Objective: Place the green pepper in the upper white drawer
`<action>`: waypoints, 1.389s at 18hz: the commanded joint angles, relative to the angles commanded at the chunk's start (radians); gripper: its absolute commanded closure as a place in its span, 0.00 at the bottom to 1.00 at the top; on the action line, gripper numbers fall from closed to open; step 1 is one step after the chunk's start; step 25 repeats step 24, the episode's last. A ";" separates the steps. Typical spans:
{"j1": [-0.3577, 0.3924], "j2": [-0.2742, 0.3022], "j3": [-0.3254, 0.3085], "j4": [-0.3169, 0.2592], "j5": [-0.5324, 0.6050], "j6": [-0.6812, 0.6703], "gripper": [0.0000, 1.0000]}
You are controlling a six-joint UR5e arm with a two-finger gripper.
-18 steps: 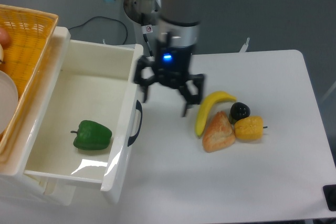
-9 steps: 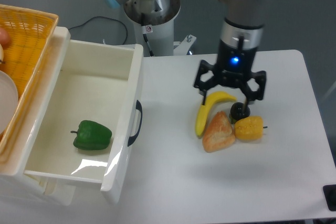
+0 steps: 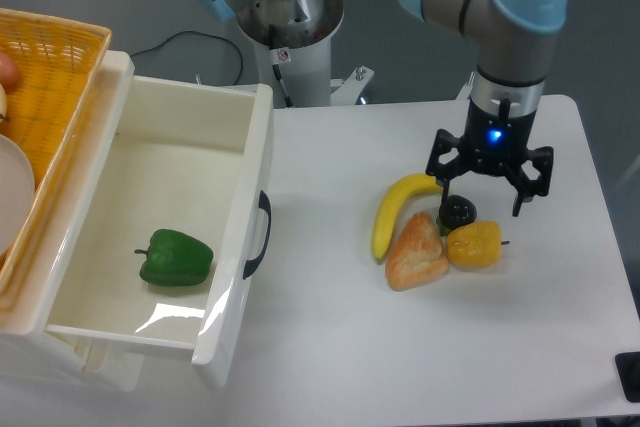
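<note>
The green pepper [image 3: 176,258] lies on the floor of the upper white drawer [image 3: 238,203], which is pulled open at the left with its dark handle [image 3: 259,235] facing the table. My gripper [image 3: 483,195] is open and empty, far to the right of the drawer. It hangs high above the group of food on the table, over a small black item [image 3: 458,212].
A banana [image 3: 396,209], a bread piece [image 3: 415,252], and a yellow-orange pepper [image 3: 474,244] sit together at centre-right. An orange woven basket [image 3: 45,99] stands on top at the far left. The robot base [image 3: 285,22] is at the back.
My gripper has moved right across the table, from beside the drawer's front to above the food group. The green pepper has stayed in the drawer.
</note>
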 joint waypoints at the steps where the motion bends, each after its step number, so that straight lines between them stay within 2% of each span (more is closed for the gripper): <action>1: -0.002 -0.003 -0.009 0.002 0.018 0.017 0.00; 6: 0.002 -0.054 -0.018 -0.008 0.066 0.035 0.00; 10: -0.005 -0.107 -0.005 -0.008 0.121 0.045 0.00; 14: -0.021 -0.155 0.008 -0.003 0.128 0.046 0.00; 20: -0.028 -0.163 0.020 -0.006 0.128 0.184 0.00; 25: -0.028 -0.164 0.020 -0.005 0.126 0.198 0.00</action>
